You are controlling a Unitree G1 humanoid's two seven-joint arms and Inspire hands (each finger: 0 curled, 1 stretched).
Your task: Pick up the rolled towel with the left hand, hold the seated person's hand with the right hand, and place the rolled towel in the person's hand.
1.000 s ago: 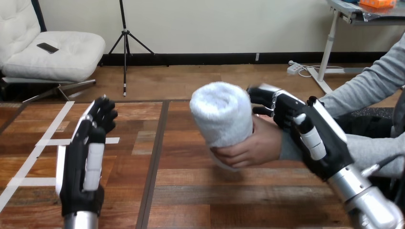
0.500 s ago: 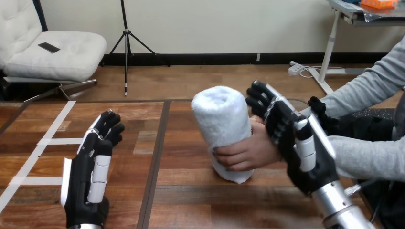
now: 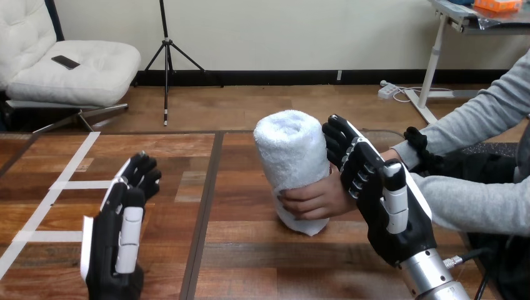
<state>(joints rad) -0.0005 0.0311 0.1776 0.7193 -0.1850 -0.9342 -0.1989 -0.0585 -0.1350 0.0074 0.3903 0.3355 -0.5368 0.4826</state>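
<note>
You ran this in what looked like a test lab: white tape lines point(image 3: 75, 185) marked the wooden bench point(image 3: 262, 250), left of the fingers point(image 3: 142, 174) of the left hand point(image 3: 115, 250).

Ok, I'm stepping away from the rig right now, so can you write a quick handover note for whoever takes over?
Left hand: open, holds nothing, at the near left of the table.
Right hand: open, fingers straight, beside the back of the person's hand; no grip visible.
Rolled towel: upright on the table, the person's hand curled round its lower part.
Done: towel is in the person's hand.
Left: probably just drawing the right hand clear.
</note>
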